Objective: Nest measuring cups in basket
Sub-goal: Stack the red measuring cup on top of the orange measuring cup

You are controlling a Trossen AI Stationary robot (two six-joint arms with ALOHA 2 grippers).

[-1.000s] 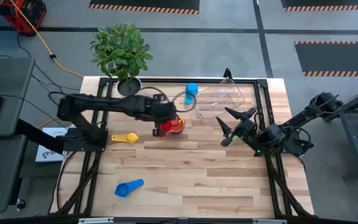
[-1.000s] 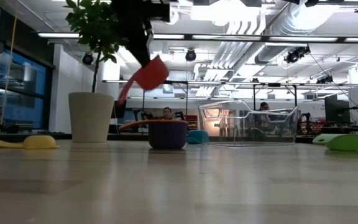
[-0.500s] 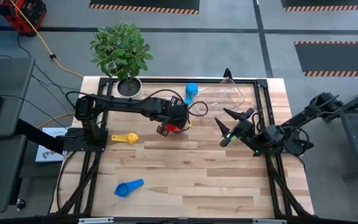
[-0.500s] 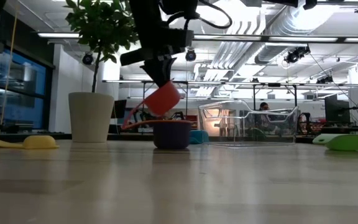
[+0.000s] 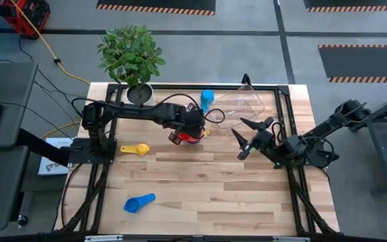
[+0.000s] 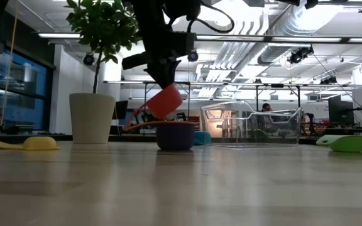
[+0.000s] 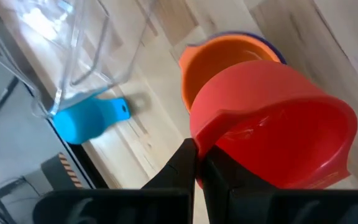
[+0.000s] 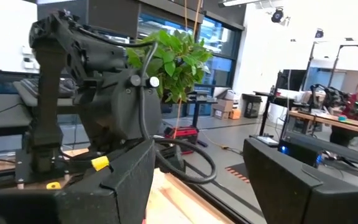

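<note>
The red measuring cup (image 6: 166, 100) was a smooth, glossy plastic scoop with a round bowl and a short flat handle. It hung just above centre in the low view, tilted, its rim leaning down toward the orange cup (image 6: 168, 123) beneath. Its long axis ran slantwise, the handle slanting down away from the left gripper (image 7: 199, 163), whose dark fingers were pressed together on the bowl's rim. In the left wrist view the red bowl overlapped the orange one (image 7: 219, 57); whether the two touched could not be told.

The orange cup sat nested inside a purple cup (image 6: 175, 135), which stood upright on the pale wooden table (image 5: 207, 188), near the centre of the high view. A yellow cup (image 5: 135, 148) lay left of them, handle pointing left. A blue cup (image 5: 139, 202) lay in the lower left, its handle pointing toward the upper right. A light blue cup (image 5: 207, 98) lay upper centre, just beside the basket (image 5: 242, 104), a clear, thin-walled bin with rounded corners.

The right gripper (image 5: 248, 136) waited right of centre with its fingers spread and nothing between them. A leafy plant in a white pot (image 6: 92, 117) stood at the table's upper left.
</note>
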